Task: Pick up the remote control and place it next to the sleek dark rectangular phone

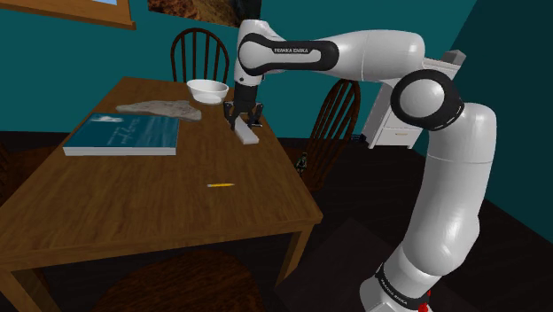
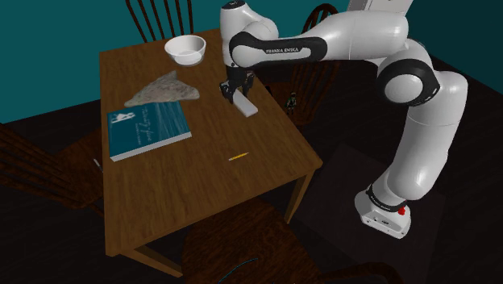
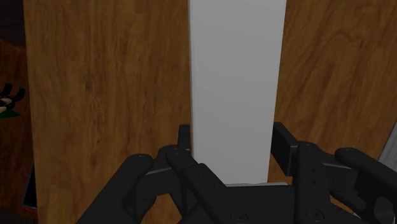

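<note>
The arm (image 1: 381, 53) reaches level from the stand across the desk (image 1: 151, 199), wrist turned straight down. The hand (image 1: 243, 119) is closed on the white remote (image 1: 248, 135), one finger against each long side. The remote lies flat on the desk.

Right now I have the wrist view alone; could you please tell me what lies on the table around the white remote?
Observer: A white bowl stands near the table's far edge, apart from the remote.
Operator: Thank you; what is beside it?
Observer: A blue book lies to the shoulder view's left of the remote, well apart.
Operator: And toward the near edge?
Observer: A yellow pencil lies alone on bare wood there.
</note>
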You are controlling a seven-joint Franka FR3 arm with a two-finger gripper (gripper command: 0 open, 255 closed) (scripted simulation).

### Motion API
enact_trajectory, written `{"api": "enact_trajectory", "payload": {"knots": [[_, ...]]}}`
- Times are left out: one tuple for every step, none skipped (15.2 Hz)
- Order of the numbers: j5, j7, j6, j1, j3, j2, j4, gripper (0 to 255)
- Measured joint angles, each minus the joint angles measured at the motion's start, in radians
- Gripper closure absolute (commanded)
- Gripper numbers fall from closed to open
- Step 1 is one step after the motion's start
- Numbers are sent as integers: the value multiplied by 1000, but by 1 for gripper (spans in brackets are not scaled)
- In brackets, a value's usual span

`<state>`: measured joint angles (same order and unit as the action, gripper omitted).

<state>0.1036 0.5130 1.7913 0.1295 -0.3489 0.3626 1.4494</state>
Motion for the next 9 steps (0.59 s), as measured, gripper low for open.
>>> {"api": "enact_trajectory", "payload": {"knots": [[2, -22, -7, 13, 8, 14, -20, 255], [1, -40, -7, 25, 14, 19, -26, 255], [2, -60, -16, 37, 20, 29, -45, 255], [1, -78, -16, 48, 26, 35, -50, 255], [3, -95, -30, 57, 32, 50, -79, 255], [6, -115, -44, 67, 38, 70, -113, 255], [9, -129, -53, 74, 44, 86, -138, 255], [10, -151, -65, 86, 51, 105, -169, 255], [15, -165, -84, 90, 56, 134, -216, 255]]}}
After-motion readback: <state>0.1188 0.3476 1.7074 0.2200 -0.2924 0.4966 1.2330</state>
